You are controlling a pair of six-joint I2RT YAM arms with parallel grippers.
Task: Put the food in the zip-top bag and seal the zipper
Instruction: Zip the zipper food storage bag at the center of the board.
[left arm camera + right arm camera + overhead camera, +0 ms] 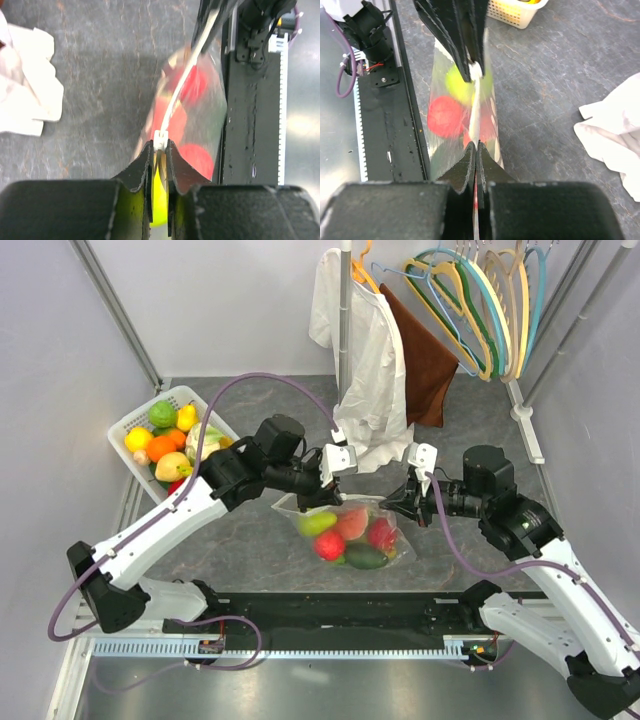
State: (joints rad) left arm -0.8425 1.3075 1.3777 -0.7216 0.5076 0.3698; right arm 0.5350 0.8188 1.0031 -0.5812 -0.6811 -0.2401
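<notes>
Clear zip-top bag: pinches its slider tab with left hand, clamps zipper end with right hand, for tension.

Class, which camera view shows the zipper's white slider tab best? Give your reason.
The left wrist view: the slider tab sits close and sharp at the tips of the left claw. The right wrist view shows it farther off and blurred; in the top view it cannot be made out.

Left claw pinched to narrow gap, right claw fully closed; both reach inward, tips facing
</notes>
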